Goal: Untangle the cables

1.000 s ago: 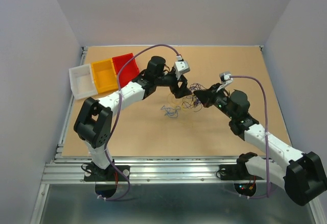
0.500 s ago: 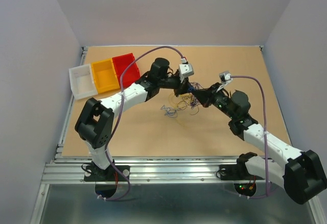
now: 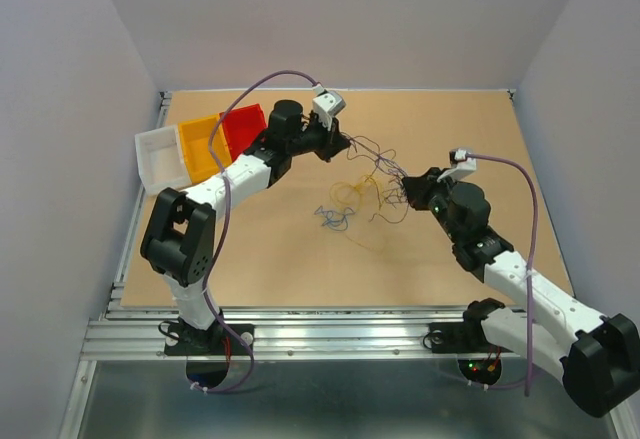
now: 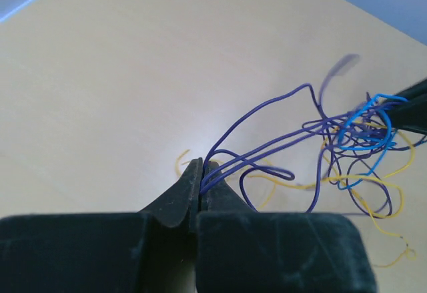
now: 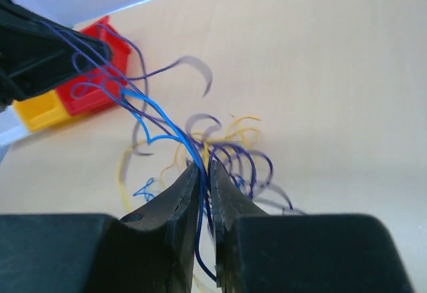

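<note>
Black left gripper (image 4: pixel 201 175) pinches thin purple cables (image 4: pixel 347 136) near the red plastic bin (image 3: pixel 243 129). Black right gripper (image 5: pixel 202 173) clamps them too, well apart from the edges of the tan table (image 3: pixel 480 119).

Lab: walled workbench (image 3: pixel 280 259) (3 bins (image 3: pixel 203 149)).

- Top camera is looking down over the whole table (image 3: pixel 300 269) from above the near edge.
- Left wrist camera is facing the right edge, close in.
- Right wrist camera is facing the far left corner; both are sharing the cables (image 4: pixel 360 129).
</note>
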Controlling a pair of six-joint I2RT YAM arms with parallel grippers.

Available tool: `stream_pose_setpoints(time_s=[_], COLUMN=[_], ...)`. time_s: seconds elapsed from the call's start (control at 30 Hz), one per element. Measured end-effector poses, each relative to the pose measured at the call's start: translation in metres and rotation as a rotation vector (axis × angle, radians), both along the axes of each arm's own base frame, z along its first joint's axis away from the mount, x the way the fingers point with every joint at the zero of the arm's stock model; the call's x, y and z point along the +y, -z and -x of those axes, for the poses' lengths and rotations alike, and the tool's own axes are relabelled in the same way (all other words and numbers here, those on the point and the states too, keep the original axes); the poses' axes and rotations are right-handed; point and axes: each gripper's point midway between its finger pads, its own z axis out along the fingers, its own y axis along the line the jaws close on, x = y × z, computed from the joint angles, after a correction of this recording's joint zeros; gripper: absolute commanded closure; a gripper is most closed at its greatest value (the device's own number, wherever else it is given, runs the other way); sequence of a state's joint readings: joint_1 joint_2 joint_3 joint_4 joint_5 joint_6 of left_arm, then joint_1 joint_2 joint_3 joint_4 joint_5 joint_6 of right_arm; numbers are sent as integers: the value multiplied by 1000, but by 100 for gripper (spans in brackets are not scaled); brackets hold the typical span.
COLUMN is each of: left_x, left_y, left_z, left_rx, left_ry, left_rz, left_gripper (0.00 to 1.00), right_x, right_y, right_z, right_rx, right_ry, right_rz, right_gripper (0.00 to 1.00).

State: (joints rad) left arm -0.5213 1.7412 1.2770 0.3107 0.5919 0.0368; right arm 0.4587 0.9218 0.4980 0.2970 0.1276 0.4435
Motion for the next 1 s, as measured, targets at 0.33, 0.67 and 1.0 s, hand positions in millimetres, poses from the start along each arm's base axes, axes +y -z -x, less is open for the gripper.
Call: stream_pose_setpoints(time_s=[0.33, 0.67, 1.0], left_x=[34, 18, 2], left_y=[11, 0, -4], left_z=[-30, -6, -1], left_rx=[-19, -72, -113], left_ry=[-217, -104, -166], left_rz=[-52, -74, -186], left_gripper=[100, 98, 4], right_x=[-44, -24, 29], right_y=[41, 61, 99], right_z=[-4, -9, 0], right_rx=[137, 221, 319], right_ry=[239, 139, -189], right_rz=[100, 153, 197], right_gripper=[96, 35, 33])
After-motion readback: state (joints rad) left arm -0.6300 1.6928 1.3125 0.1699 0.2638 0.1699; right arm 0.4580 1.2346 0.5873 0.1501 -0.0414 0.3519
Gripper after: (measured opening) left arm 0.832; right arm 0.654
